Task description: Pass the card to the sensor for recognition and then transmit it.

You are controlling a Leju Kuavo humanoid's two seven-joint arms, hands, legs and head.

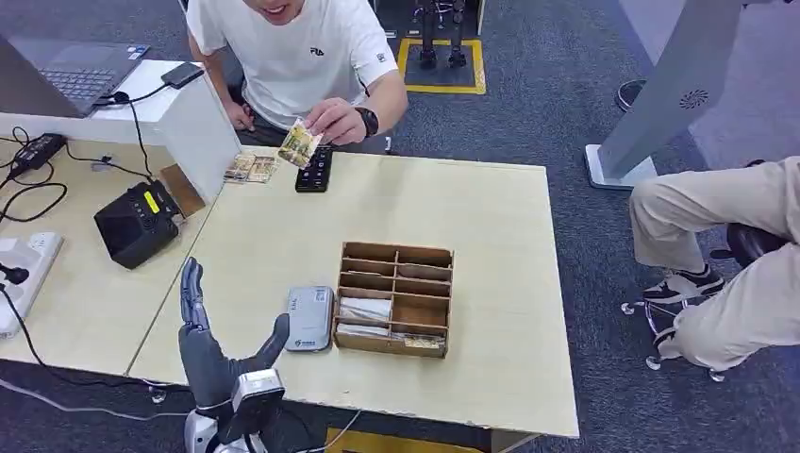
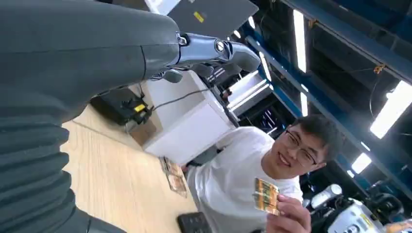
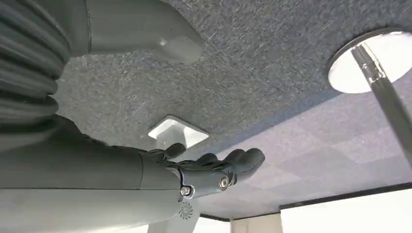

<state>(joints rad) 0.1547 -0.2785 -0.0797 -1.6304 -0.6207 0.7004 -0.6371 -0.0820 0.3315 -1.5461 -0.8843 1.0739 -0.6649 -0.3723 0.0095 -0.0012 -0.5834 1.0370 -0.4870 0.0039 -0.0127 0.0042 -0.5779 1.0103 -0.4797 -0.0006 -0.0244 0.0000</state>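
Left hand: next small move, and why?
Probably reach the left hand forward across the table toward the card. The hand is open and raised at the near edge, holding nothing, while the person's hand holds the card up at the far edge. The grey sensor lies beside the hand for afterwards.

The card (image 1: pixel 301 143), printed in yellow-green tones, is held tilted above the desk's (image 1: pixel 472 217) far edge in a person's hand (image 1: pixel 332 120). The sensor (image 1: pixel 310 318), seemingly a flat grey pad, lies beside the wooden organizer (image 1: pixel 394 297).
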